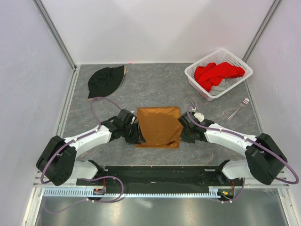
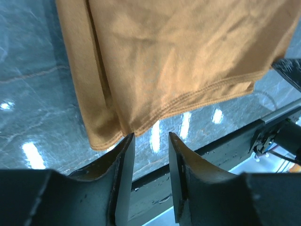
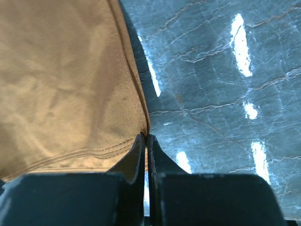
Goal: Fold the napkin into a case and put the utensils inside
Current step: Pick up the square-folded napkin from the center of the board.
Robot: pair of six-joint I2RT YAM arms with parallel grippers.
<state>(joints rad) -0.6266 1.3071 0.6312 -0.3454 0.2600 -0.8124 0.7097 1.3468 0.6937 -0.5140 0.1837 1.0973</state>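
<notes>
you see two arms with white link shells and bulky black joints: the left arm [image 1: 89, 136] at 8 o'clock, the right arm [image 1: 226, 137] at 4 o'clock. a lilac cable [image 1: 101, 98] loops along each. your wrist views show matte black, wedge-shaped fingers [image 2: 123, 169].

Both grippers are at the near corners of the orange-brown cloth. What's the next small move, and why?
Probably ease the left gripper forward until the hem of the shiny orange-brown napkin sits between that gripper's fingers. They stand open with the hem just at their tips, while the right gripper is shut on the napkin's right edge.
</notes>
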